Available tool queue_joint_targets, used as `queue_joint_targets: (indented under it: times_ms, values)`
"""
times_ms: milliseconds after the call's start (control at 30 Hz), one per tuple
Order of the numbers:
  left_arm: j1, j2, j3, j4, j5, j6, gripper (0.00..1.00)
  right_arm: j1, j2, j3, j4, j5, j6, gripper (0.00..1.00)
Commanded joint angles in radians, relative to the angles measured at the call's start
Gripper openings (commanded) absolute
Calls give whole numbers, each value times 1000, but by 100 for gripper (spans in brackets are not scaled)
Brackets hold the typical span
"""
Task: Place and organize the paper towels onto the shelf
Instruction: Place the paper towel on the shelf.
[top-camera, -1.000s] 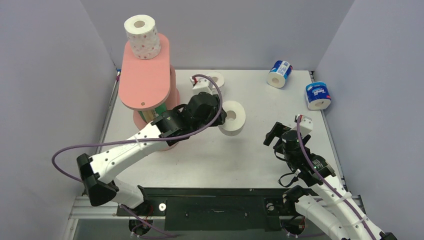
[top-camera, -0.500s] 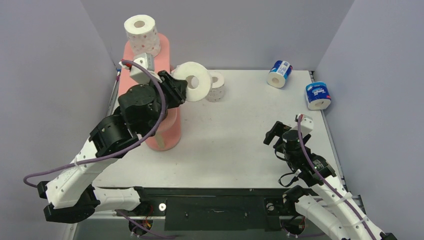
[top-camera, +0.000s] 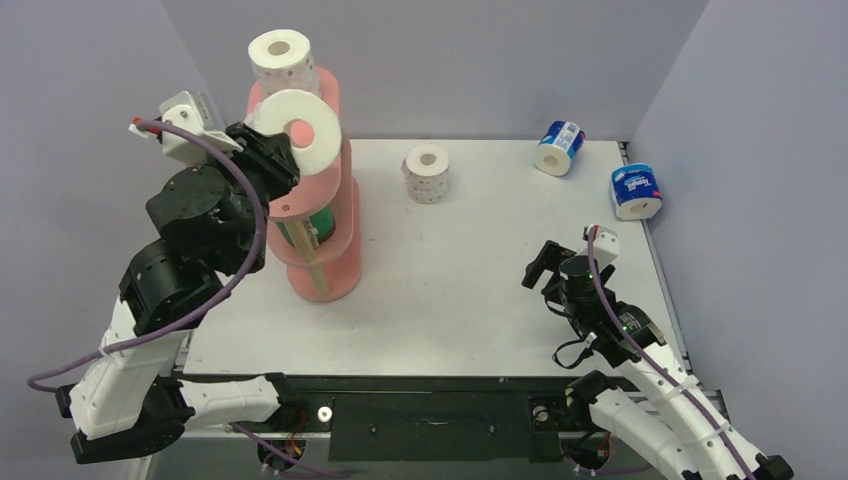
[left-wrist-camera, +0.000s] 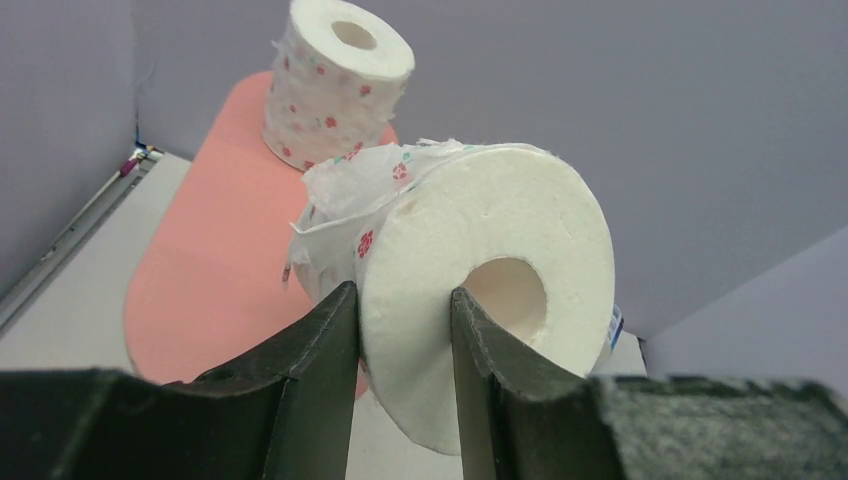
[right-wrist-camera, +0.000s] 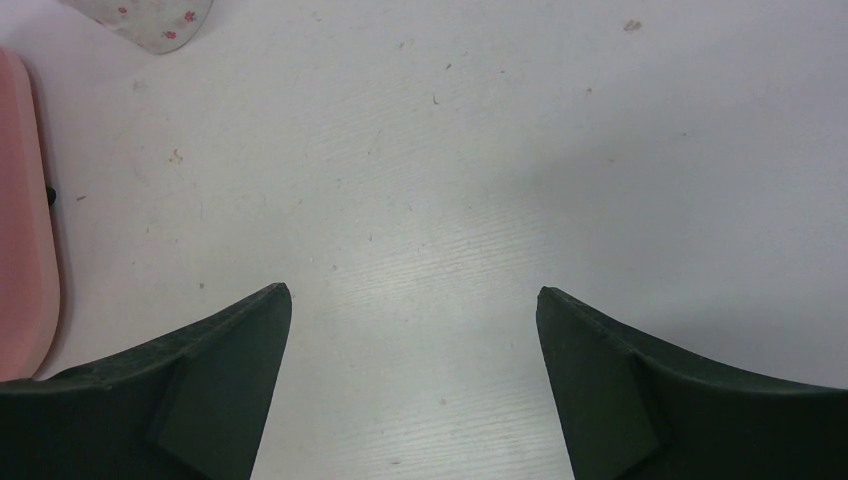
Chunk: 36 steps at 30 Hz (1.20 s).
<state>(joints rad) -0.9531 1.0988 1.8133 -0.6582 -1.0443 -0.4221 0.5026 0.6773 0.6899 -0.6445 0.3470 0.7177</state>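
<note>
My left gripper is shut on a white paper towel roll with red dots and holds it tilted just above the near part of the top board of the salmon-pink shelf. In the left wrist view the fingers pinch the roll's wall over the top board. A second red-dot roll stands upright at the board's far end. A green-wrapped roll lies on a lower tier. My right gripper is open and empty over bare table.
A third red-dot roll stands on the table behind the middle, its edge in the right wrist view. Two blue-white wrapped rolls lie at the back right. Grey walls close in the left, back and right.
My left arm has lifted the roll from the middle of the table up and to the left, to above the shelf's top board. The right arm has barely moved.
</note>
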Motion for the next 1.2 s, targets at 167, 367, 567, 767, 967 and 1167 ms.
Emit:
queue_joint_targets:
  times_ms: [167,367,567,767,967,1167]
  values:
    - [217,90,216,-187,125,-77,0,-7,17,39,44,-18,-5,87]
    - [491,119,207,-242,405,-162,0,-7,14,34,45,-16,-9,87]
    - [666,155,218,-234,601,-215,0,-8,18,31,47,-12,-9,87]
    - [786,203,220,-227,737,-268,0,-6,30,25,57,-18,-10,87]
    - [838,244,213,-206,822,-312,0,-7,34,20,63,-17,-10,87]
    - [852,263,221,-199,849,-326,0,-8,34,13,65,-16,-7,87]
